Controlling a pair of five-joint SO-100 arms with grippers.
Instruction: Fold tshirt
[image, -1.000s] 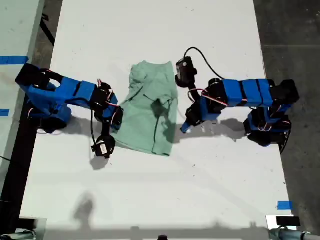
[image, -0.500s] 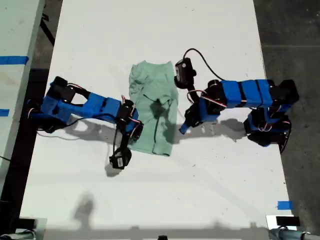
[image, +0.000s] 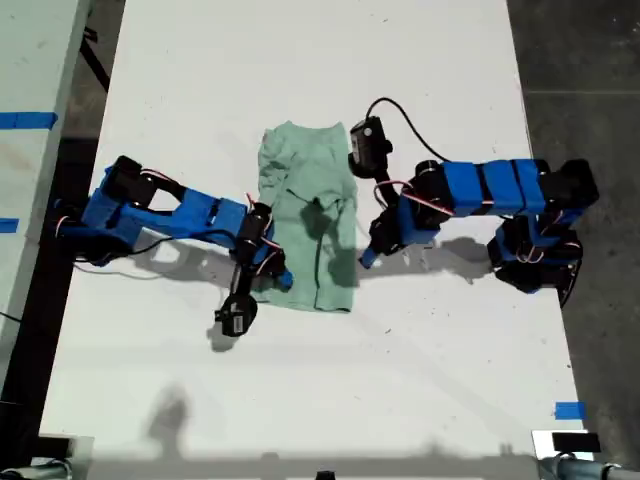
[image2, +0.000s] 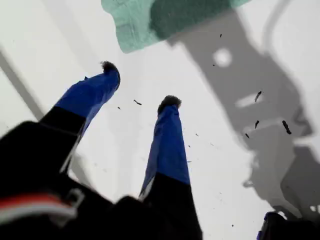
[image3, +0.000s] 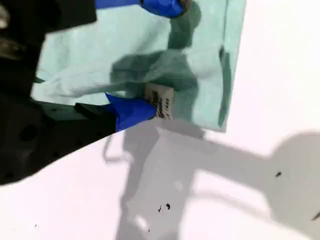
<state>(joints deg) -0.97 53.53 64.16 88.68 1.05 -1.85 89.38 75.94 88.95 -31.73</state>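
Over to the exterior view: the tshirt (image: 310, 220) lay mid-surface as a narrow, rumpled strip, its long sides running away from the camera. The white surface (image: 300, 400) was bare all round it, so we had plenty of room on every side. Our second pincer (image: 275, 278) sat at the shirt's near corner on the exterior view's left. Our first pincer (image: 368, 255) waited just off the opposite long edge, on bare surface and apart from the cloth. We judged that one arm worked the fold while the other stood clear to keep from dragging fabric.

First wrist view next: our first pincer (image2: 140, 85) was spread wide with nothing between its tips, only white surface beneath. A corner of the tshirt (image2: 135, 25) lay ahead of the tips, near but not touching. It had a clean run in to that edge if wanted.

Second wrist view: our second pincer (image3: 152, 57) stood wide apart over the tshirt (image3: 210, 60), one tip out on the cloth, the other down at the hem beside a small white label (image3: 160, 100). A raised ridge of fabric lay between them, straddled but not pinched. Past the hem there was bare surface, free for a pull or slide.
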